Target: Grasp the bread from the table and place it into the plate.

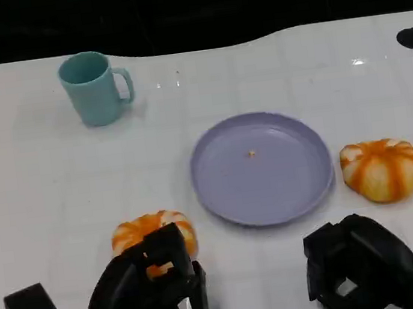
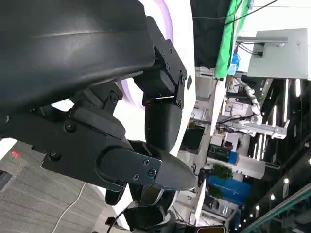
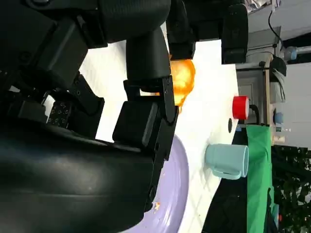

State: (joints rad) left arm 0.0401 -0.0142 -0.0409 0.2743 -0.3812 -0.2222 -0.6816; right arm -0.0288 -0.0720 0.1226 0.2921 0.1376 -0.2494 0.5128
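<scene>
Your left hand (image 1: 150,282) sat at near bread (image 1: 153,235), fingers curled over it, grip possibly not closed. Right hand (image 1: 359,264) held nothing, fingers curled in. Plate (image 1: 261,167) was between both breads.

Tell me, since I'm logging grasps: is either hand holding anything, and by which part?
Nothing is clearly held. The left hand reaches over the near bread; contact cannot be told. The right hand holds nothing.
</scene>
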